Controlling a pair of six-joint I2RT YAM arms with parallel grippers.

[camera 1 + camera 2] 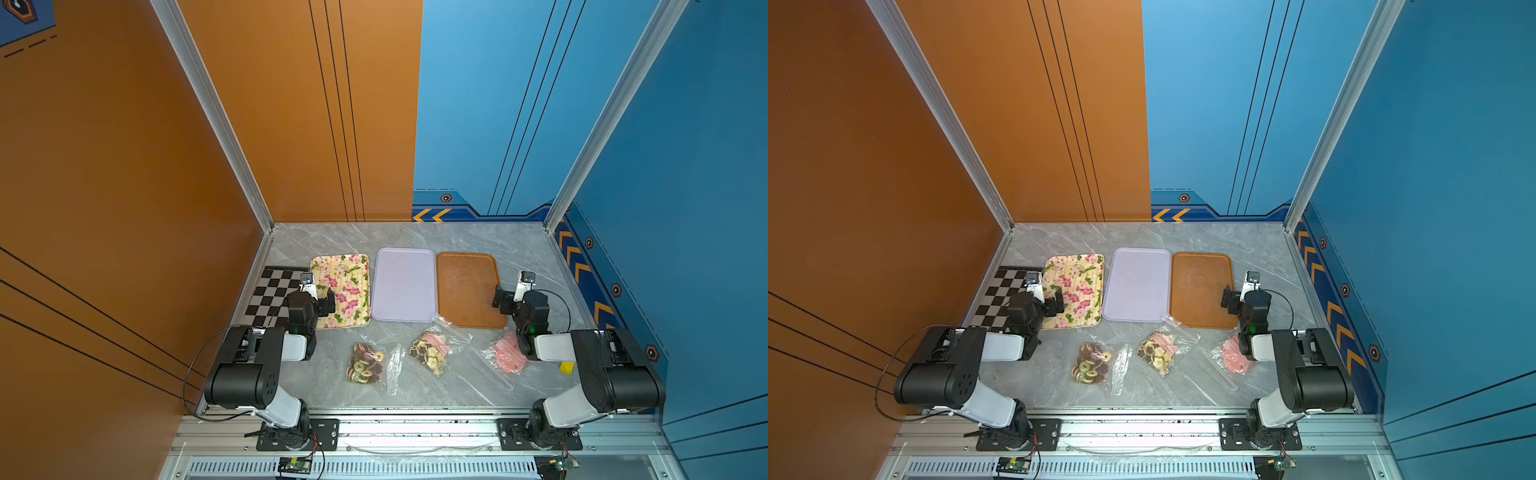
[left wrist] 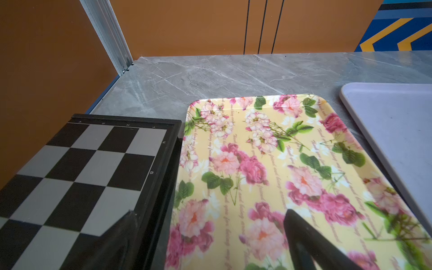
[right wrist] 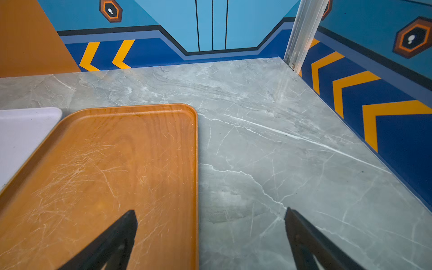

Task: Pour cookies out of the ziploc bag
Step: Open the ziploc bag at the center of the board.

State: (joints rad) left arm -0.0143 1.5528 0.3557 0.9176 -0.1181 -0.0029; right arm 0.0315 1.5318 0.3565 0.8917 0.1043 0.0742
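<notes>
Standing by the grey table [image 1: 415,237], I saw the left gripper [image 2: 210,214] with its two black fingers [image 2: 304,233] spread wide apart. It held nothing and touched nothing. One finger hung over the chessboard [image 2: 81,163] and the other over the flowery tray [image 2: 268,152]. The right gripper [image 3: 210,211] was wide open and empty too, with one finger above the orange tray [image 3: 105,163] and one above bare table. A pale purple tray [image 1: 404,284] sat between those two trays. In both top views the cookies were all inside three clear bags that lay flat on the table, on the near side of the trays. The left bag [image 1: 370,368] had round cookies [image 1: 363,365] bunched at its left end, and its clear empty end pointed right. The middle bag [image 1: 434,347] lay slanted, with flower cookies [image 1: 426,353] at its near end and its far corner right by the trays. The right bag [image 1: 494,365] held pink cookies [image 1: 507,355] and was partly hidden behind the right arm [image 1: 552,345].
</notes>
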